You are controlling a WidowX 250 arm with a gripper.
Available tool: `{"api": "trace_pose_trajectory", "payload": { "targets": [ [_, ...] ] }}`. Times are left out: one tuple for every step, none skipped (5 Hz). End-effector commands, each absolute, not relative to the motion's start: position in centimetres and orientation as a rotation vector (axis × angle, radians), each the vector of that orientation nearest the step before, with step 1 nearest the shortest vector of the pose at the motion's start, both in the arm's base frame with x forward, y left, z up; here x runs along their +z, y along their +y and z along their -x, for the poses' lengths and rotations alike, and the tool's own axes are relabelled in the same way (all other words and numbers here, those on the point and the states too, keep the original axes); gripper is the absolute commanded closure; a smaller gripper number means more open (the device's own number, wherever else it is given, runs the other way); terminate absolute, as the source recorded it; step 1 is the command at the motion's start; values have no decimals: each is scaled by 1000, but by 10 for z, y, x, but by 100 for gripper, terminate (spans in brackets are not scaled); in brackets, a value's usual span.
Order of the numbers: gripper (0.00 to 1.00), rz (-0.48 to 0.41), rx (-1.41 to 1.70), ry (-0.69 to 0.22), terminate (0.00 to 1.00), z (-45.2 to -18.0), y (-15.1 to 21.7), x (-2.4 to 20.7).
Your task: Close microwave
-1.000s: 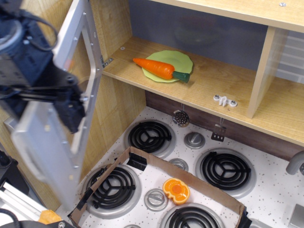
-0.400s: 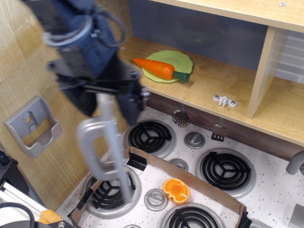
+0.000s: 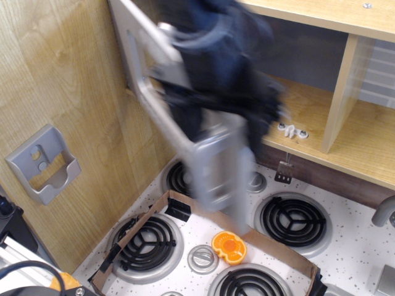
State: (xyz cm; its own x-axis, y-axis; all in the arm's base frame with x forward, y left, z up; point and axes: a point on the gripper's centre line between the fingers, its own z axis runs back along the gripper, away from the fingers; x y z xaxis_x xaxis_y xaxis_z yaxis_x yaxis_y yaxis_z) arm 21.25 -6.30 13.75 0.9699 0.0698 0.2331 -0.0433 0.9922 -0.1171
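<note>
Above the back-left burners of the counter, the microwave [image 3: 185,111] door stands partly swung across its light wood compartment, its silver-grey panel motion-blurred. The gripper [image 3: 228,105] is a dark blur against the door; whether its jaws are apart or together cannot be told. Near the front edge, an orange toy [image 3: 229,246] sits inside a cardboard frame [image 3: 185,213].

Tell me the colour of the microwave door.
Silver-grey; the door shows, though blurred, in the only view, observation.image.
</note>
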Motion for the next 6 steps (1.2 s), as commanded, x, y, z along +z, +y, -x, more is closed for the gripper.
{"api": "trace_pose_trajectory", "payload": {
  "targets": [
    [0,141,-13,-274,0,-247,-117,154],
    [0,116,-33,-261,0,-261,-128,160],
    [0,139,-62,-251,0,-269,-123,153],
    [0,150,-96,-241,0,-278,-118,148],
    [0,147,-100,-237,0,-281,-116,143],
    [0,125,-37,-237,0,-277,-114,129]
  ]
}}
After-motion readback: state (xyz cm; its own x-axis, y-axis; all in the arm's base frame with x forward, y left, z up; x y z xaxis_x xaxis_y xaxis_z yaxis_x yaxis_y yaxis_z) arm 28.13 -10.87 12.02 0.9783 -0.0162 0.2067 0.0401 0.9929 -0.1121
